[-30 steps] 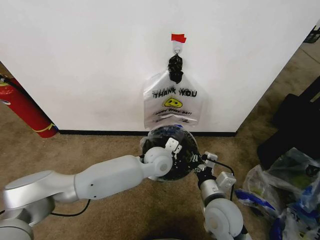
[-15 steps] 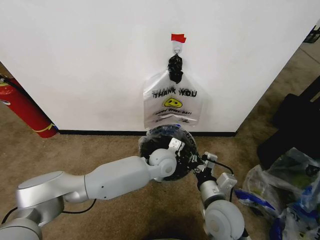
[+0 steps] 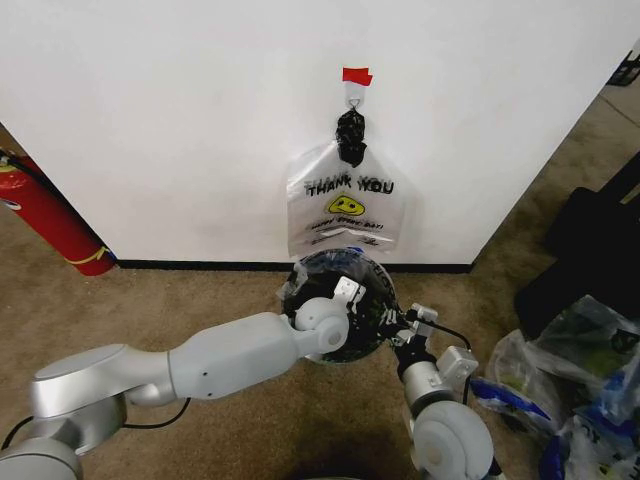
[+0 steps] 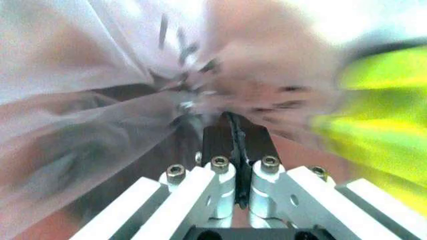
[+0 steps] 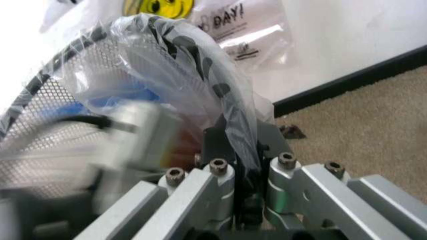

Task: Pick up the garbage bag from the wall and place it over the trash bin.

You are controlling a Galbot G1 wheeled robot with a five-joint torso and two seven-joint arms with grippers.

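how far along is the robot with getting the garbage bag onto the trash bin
Mostly done: the thin translucent plastic garbage bag already drapes over the rim of the small round black mesh trash bin. In hand: the right gripper pinches bag and rim together, and the left gripper is shut on plastic inside the bin. Left: letting go. A matching bag hangs on the wall.

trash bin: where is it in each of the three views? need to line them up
Head view: trash bin low centre, against the wall, bag plastic over its rim.
Left wrist view: can't make the bin out; blurred plastic ahead of the left tool.
Right wrist view: mesh wall centre-left.
Shared landmark: yellow smiley bag on the wall.
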